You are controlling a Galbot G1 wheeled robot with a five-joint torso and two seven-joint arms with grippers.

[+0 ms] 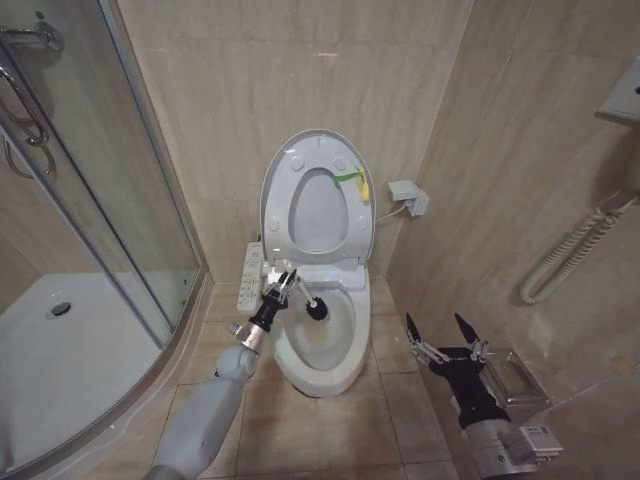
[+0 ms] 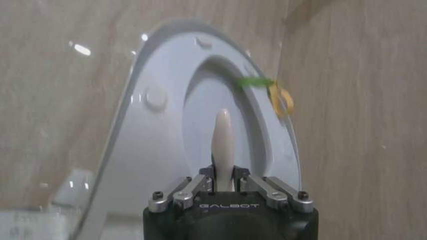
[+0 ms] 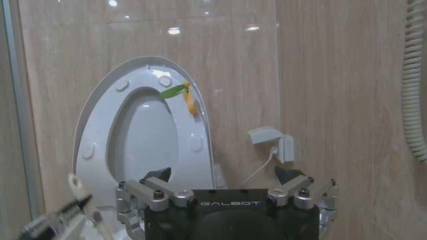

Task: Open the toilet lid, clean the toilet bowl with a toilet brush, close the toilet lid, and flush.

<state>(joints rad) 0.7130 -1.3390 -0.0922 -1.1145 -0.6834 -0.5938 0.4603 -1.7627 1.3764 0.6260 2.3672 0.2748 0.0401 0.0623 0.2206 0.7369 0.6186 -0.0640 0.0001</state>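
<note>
1. Toilet lid (image 1: 318,165): raised upright w/ the ring seat (image 1: 320,212) against the tiled back wall, at 12 o'clock from the toilet bowl (image 1: 322,345).
2. Bowl: open, frame centre; button panel (image 1: 249,272) at its 10 o'clock.
3. Left gripper (image 1: 285,283): over the bowl's rim at 10 o'clock, fingers closed on the toilet brush (image 1: 310,303) handle; dark head sits inside the bowl, just below the rim. In left wrist view the white handle (image 2: 222,145) is pinched between the fingers.
4. Right gripper (image 1: 446,338): at 3 o'clock of the bowl, well apart, above the floor tiles; fingers spread wide, holding nothing.
5. Shower enclosure (image 1: 90,250): at 9 o'clock; wall socket (image 1: 408,196) at 1 o'clock.
</note>
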